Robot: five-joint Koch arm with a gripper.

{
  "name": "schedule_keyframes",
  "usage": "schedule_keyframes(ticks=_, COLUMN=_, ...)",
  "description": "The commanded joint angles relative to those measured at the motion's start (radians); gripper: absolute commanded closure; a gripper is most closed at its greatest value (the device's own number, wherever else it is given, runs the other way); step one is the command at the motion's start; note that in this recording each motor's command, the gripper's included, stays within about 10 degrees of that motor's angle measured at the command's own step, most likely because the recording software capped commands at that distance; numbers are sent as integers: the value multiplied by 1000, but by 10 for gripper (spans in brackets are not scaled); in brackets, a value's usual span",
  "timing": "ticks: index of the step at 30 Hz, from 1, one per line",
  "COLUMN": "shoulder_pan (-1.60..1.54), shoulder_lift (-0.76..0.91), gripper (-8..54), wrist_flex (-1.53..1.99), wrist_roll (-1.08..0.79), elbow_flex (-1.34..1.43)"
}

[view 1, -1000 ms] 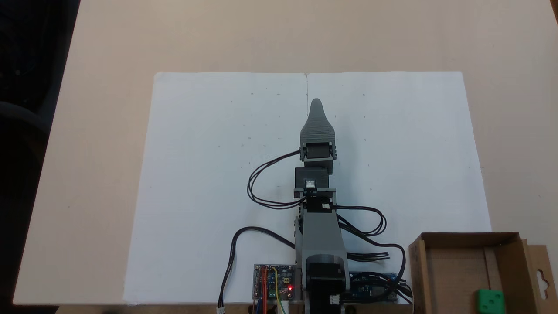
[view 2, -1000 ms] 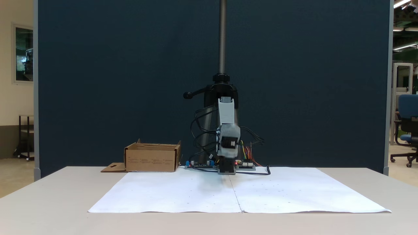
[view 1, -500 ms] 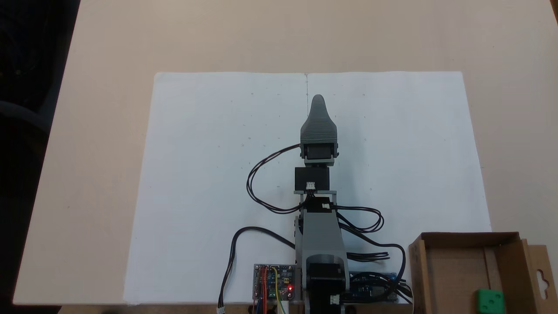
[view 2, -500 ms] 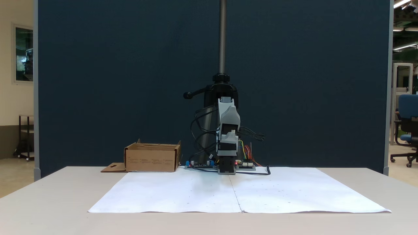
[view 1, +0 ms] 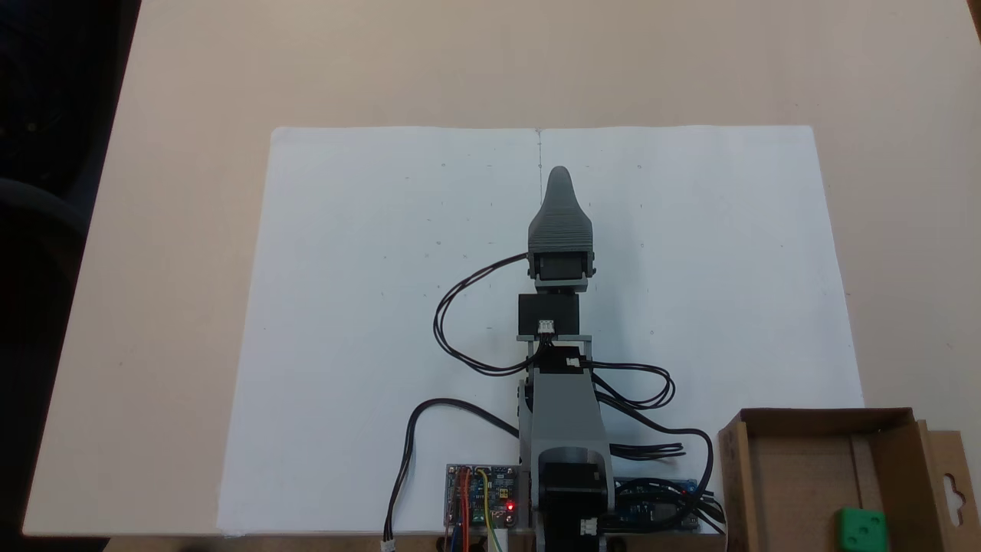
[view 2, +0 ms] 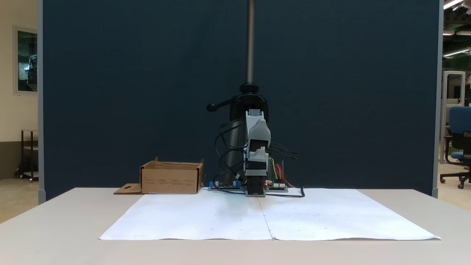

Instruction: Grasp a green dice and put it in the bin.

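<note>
The green dice (view 1: 862, 529) lies inside the bin (view 1: 812, 418), in its near right corner, with two dark pips facing up. The bin is a brown cardboard box with low walls beside the arm's base; in a fixed view its side wall (view 2: 171, 180) hides the dice. My gripper (view 1: 559, 172) hangs over the middle of the white paper, far from the bin, with nothing seen in it. From above it shows as one grey pointed tip. Seen from the front, the gripper (view 2: 260, 149) points at the camera, and its jaws are stacked so that no gap can be judged.
A large white paper sheet (view 1: 368, 268) covers the table's middle. Circuit boards (view 1: 481, 494) and looping black cables (view 1: 452, 322) sit by the arm's base. The bin's flap (view 1: 953, 483) with its hanger cutout lies flat outside the box. A camera stand pole (view 2: 250, 44) rises behind the arm.
One second ago the gripper was blurred and lower; it rose over the paper. Since half a second ago nothing has moved. The dice stays in the bin.
</note>
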Motion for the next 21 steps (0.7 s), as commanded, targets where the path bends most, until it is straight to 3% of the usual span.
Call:
schedule_keyframes(ticks=1, shoulder_pan=6, shoulder_lift=109, gripper=9, wrist_flex=-78, wrist_roll=-6, elbow_flex=67)
schedule_keyframes(ticks=21, shoulder_pan=8, shoulder_lift=109, gripper=9, wrist_flex=-71, wrist_roll=-8, elbow_flex=67)
